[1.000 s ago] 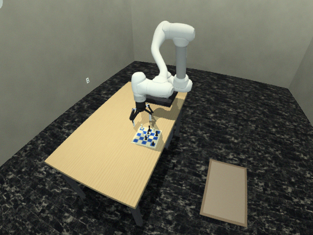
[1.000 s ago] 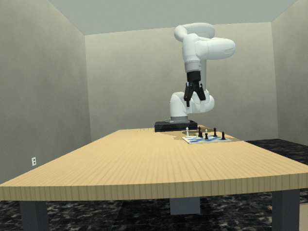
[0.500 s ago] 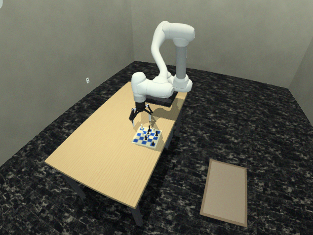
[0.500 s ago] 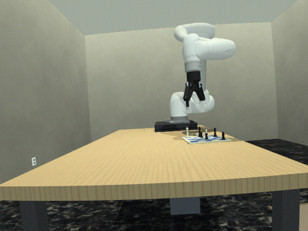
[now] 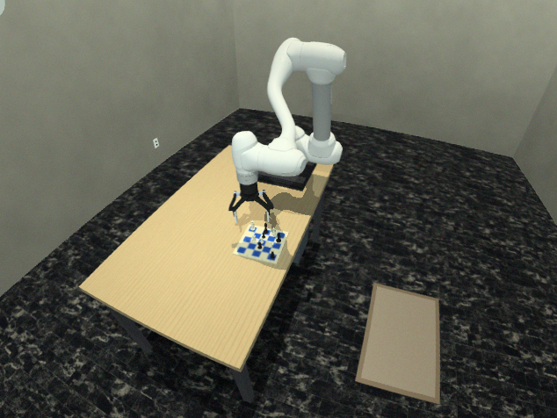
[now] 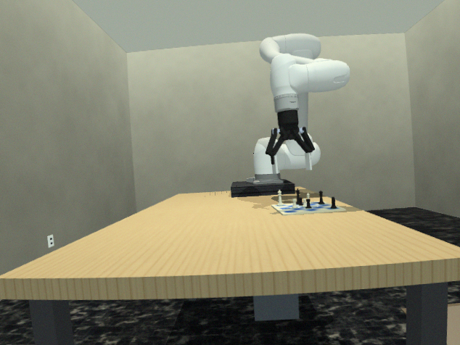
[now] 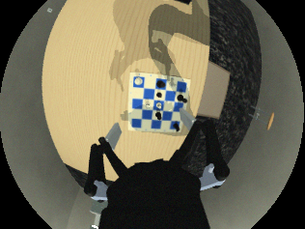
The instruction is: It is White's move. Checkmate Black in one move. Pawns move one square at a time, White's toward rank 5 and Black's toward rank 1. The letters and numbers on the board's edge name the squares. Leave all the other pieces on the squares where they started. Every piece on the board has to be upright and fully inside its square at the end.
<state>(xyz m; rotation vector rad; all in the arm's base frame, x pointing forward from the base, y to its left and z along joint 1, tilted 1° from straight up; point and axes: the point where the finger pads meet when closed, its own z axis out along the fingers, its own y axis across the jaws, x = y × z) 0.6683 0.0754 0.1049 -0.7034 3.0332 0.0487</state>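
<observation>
Your end effector (image 6: pixel 290 160) hangs spread wide and empty, well above the chessboard (image 6: pixel 308 209) at the tabletop (image 6: pixel 207 237) edge near the arm's base, likely so its wrist view takes in every piece before choosing one

Open air above chessboard (image 5: pixel 243 252); pieces (image 5: pixel 265 230) seemingly crowded.

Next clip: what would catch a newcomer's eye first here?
The white arm arching over the table's far end, its open gripper hanging above the board. Then the small blue-and-white chessboard near the table's right edge, with black and white pieces standing on it.
</observation>
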